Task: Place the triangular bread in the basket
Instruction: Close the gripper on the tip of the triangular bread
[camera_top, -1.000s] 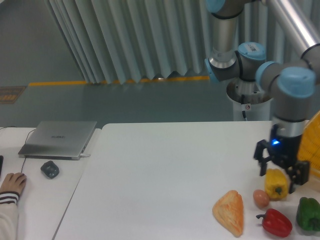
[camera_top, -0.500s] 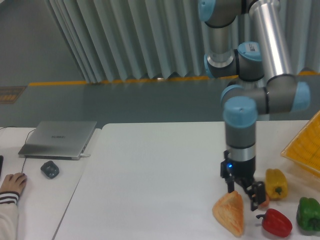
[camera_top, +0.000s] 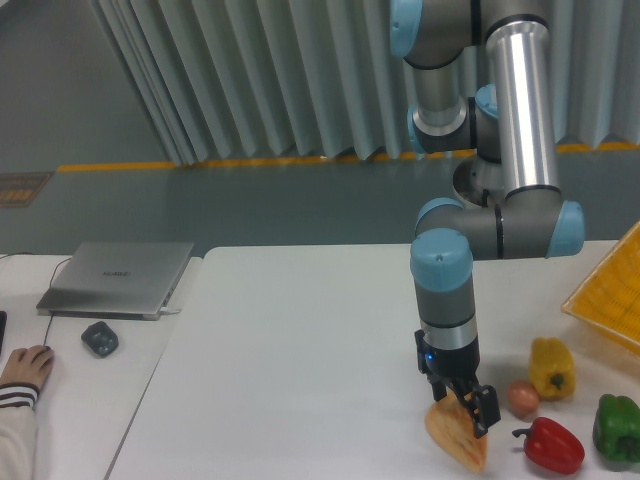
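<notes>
Since the earlier frames the arm has swung away from the yellow pepper (camera_top: 552, 367) and come down over the triangular bread (camera_top: 457, 436), which has not shifted on the white table (camera_top: 300, 350); the gripper (camera_top: 461, 404) is now over the bread's upper end, its dark fingers (camera_top: 485, 410) spread to either side of the tip, though whether they touch or press on it cannot be told; a small blue light glows on the wrist above the bread. Just beside the bread lie a small tan egg (camera_top: 521, 398) and a red pepper (camera_top: 550, 446); a green pepper (camera_top: 617, 428) lies past the red one; the basket (camera_top: 606, 296) is well apart from the bread, tilted at the frame's edge. Far from the bread rests a closed laptop (camera_top: 118, 277) whose lid marking is too small to read, with a dark mouse (camera_top: 99, 338) near it and a person's hand (camera_top: 22, 368) beside that.
</notes>
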